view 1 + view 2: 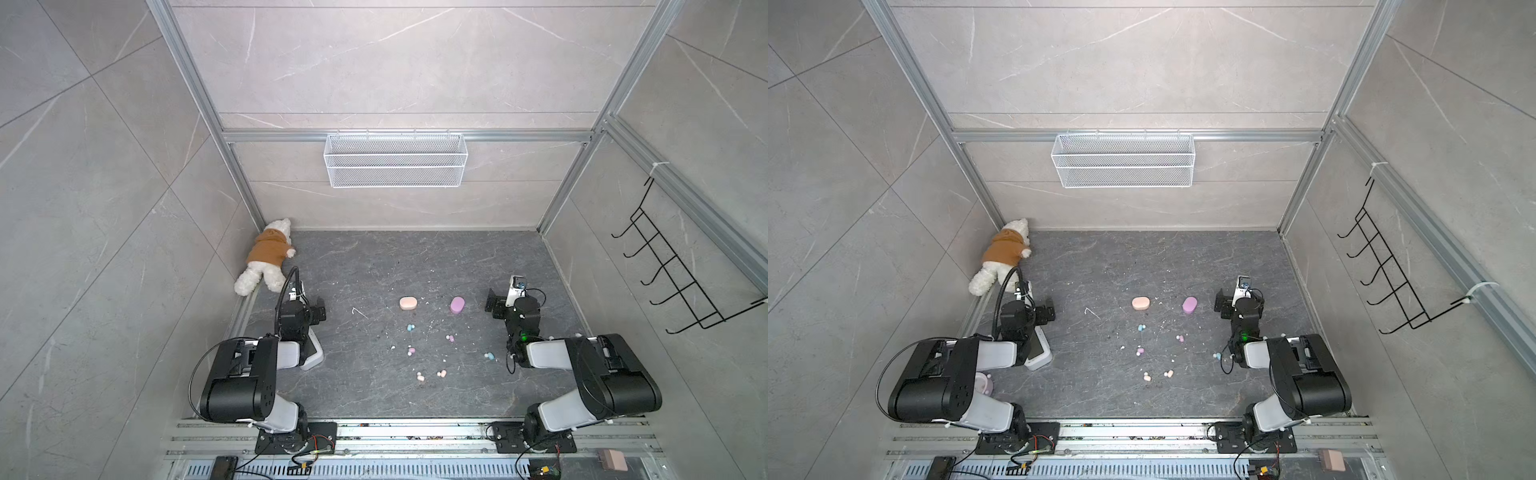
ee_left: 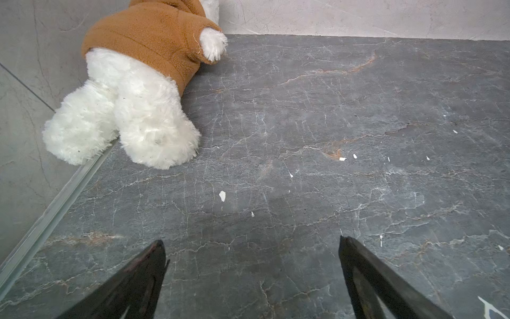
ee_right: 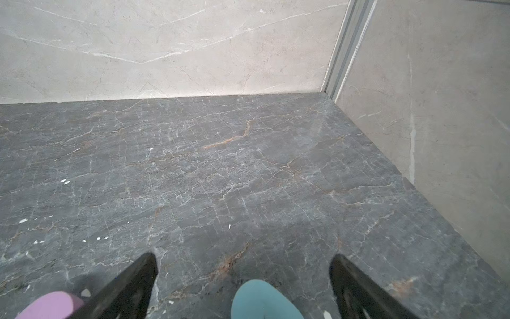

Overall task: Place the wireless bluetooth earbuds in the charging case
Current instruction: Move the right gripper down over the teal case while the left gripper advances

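Several tiny pastel earbuds lie scattered mid-floor in both top views: a blue one (image 1: 410, 328), a lilac one (image 1: 450, 338), a peach one (image 1: 421, 377). Two shut charging cases sit behind them, peach (image 1: 408, 303) and lilac (image 1: 457, 304). My left gripper (image 1: 318, 311) (image 2: 249, 243) hangs open over bare floor, left of the cases. My right gripper (image 1: 494, 305) (image 3: 244, 256) is open too. A blue-green case (image 3: 262, 301) lies on the floor under the gap between its fingers, touching neither. The lilac case (image 3: 49, 305) shows beside one finger.
A plush bear in a brown hoodie (image 1: 268, 259) lies in the back left corner. A white device (image 1: 312, 357) rests under the left arm. A white wire basket (image 1: 395, 160) hangs on the back wall, black hooks (image 1: 681, 274) on the right wall. White specks litter the floor.
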Tool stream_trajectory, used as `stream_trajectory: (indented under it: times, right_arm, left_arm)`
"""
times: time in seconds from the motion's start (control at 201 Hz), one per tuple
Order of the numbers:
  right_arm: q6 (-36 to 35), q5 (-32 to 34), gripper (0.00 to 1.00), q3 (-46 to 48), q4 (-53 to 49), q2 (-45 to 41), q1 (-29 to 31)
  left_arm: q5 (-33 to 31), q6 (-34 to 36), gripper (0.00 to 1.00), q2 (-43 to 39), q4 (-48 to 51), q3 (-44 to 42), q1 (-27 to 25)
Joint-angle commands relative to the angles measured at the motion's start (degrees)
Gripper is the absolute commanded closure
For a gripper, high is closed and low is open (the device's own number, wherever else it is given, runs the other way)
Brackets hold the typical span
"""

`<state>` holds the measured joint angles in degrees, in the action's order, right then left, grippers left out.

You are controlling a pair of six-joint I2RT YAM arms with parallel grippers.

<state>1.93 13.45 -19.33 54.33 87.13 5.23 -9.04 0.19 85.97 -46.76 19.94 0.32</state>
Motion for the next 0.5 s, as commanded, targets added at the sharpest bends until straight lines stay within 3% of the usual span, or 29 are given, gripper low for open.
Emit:
stream_trajectory:
  times: [0.0,0.493]
  right_arm:
    - [0.79,-0.36,0.00,0.44,1.35,0.48,0.08]
    - [0.88,-0.45,0.00,0.35,1.13,0.48,0.13]
  left_arm:
    - [-0.71,-0.68,0.00,-0.10,-2.28,0.32,0.33]
    - [-0.51,-0.63,0.00,-0.02,-2.06,0.46,0.30]
